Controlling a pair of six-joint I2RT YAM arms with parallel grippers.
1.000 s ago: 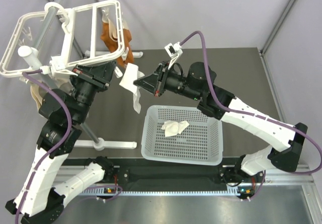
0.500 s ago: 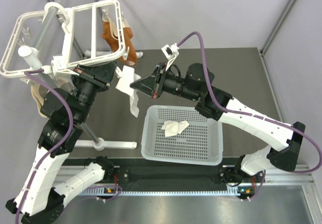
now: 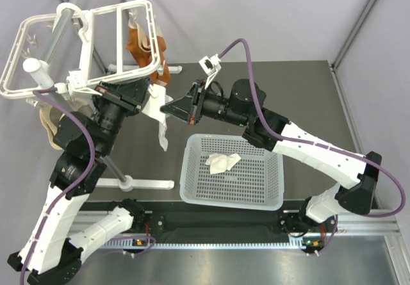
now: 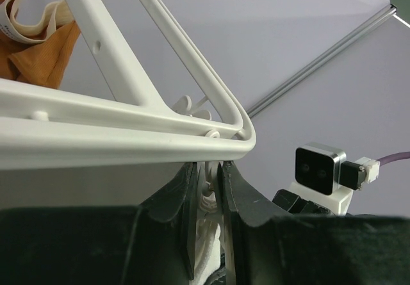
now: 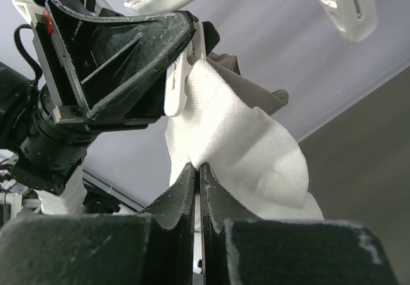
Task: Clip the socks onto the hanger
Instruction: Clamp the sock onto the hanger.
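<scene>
The white hanger (image 3: 83,41) stands on its grey pole at the far left. My left gripper (image 3: 152,98) is shut on a clip (image 4: 208,192) under the hanger's near corner, pinching it, as the left wrist view (image 4: 208,170) shows. My right gripper (image 3: 169,109) is shut on a white sock (image 3: 161,130). It holds the sock's top edge up against that clip (image 5: 176,86), and the rest of the sock hangs down. In the right wrist view (image 5: 196,168) the sock (image 5: 243,144) bulges above the shut jaws. The second white sock (image 3: 222,162) lies in the basket.
The white perforated basket (image 3: 230,198) sits in front of the arms at centre. Orange-brown socks (image 3: 138,45) hang from the hanger's far side and beige socks (image 3: 46,122) from its left. The stand's foot (image 3: 128,182) lies left of the basket.
My right gripper has moved left and carried the white sock up to the clip that my left gripper pinches. The left arm has hardly moved.
</scene>
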